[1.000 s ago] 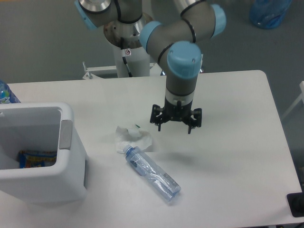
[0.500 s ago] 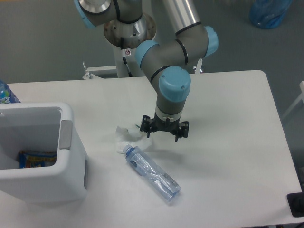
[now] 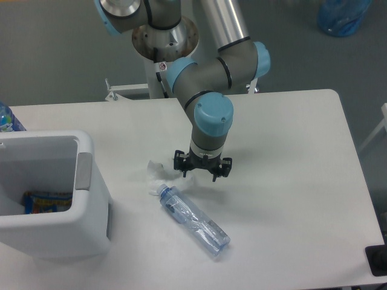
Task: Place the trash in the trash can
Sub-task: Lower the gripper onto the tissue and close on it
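A crumpled white paper wad point(image 3: 158, 174) lies on the white table point(image 3: 290, 181), partly hidden by my gripper point(image 3: 199, 176). The gripper hangs just above the wad's right side with its fingers spread open, nothing between them. A clear bluish plastic bottle point(image 3: 193, 220) lies on its side just in front of the wad, its cap end toward the wad. The trash can point(image 3: 51, 193), a large white bin with a grey slot on its right side, stands at the table's left edge, well left of the gripper.
A colourful wrapper point(image 3: 47, 202) lies inside the bin. A blue bottle top point(image 3: 8, 118) shows at the far left edge. A blue bag point(image 3: 343, 16) sits on the floor at the back right. The robot base point(image 3: 162, 60) stands behind the table.
The gripper has moved left and down, from right of the paper wad to just over its right side, now covering part of it. It stayed open. Bottle and bin have not moved.
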You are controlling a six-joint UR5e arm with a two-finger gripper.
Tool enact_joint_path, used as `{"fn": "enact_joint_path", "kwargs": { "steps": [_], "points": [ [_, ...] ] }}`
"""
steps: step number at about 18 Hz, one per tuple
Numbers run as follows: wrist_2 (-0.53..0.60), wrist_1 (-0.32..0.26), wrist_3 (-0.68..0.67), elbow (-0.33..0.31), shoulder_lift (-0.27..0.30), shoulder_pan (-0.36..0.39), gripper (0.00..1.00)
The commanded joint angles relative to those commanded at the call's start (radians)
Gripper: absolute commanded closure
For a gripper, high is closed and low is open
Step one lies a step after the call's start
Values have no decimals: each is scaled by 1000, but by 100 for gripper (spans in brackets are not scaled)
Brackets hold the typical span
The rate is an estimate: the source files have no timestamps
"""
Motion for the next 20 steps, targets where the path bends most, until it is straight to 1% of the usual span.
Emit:
{"fn": "enact_joint_path", "kwargs": {
  "steps": [3, 5, 7, 9, 12, 13, 14, 20],
  "points": [
    [0, 2, 0, -9, -2, -2, 24],
    [0, 2, -2, -8, -3, -17, 27],
    [0, 2, -17, -8, -3, -18, 34],
    [0, 2, -28, -8, -2, -20, 45],
    [2, 0, -41, -8, 2, -18, 85],
    [2, 0, -43, -6, 2, -18, 96],
    [2, 0, -43, -6, 2, -18, 100],
    [2, -2, -41, 2, 0, -18, 100]
  ]
}}
